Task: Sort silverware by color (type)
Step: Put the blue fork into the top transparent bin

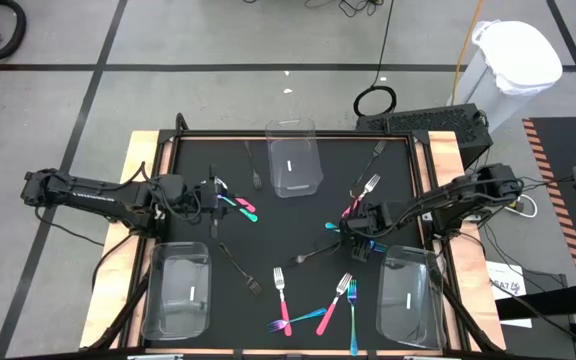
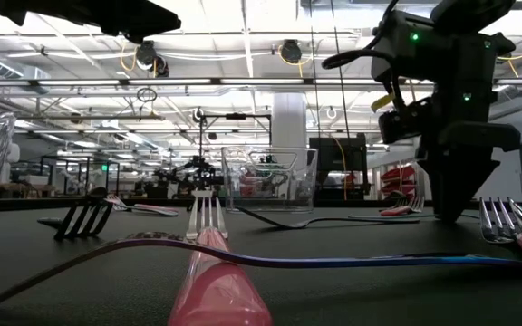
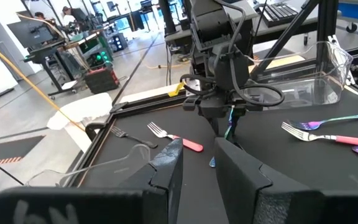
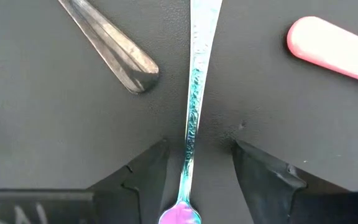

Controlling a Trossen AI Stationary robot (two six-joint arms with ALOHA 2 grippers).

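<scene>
Silverware lies scattered over the black bench: a thin teal-and-iridescent utensil handle runs straight between the right gripper's jaws, which stand apart on either side of it, lowered to the mat and not clenched; its head is cut off from the right wrist view, so its type is hard to tell. Beside it rest a dull grey metal handle and a pink plastic handle, both only partly in view. The left gripper hovers at the bench's left side near a pink and a teal utensil; its jaws stand open with nothing held between them. Near the front edge lie two pink-handled forks and teal-handled forks. Three clear rectangular plastic bins stand around: one at the far middle, one front left, one front right.
</scene>
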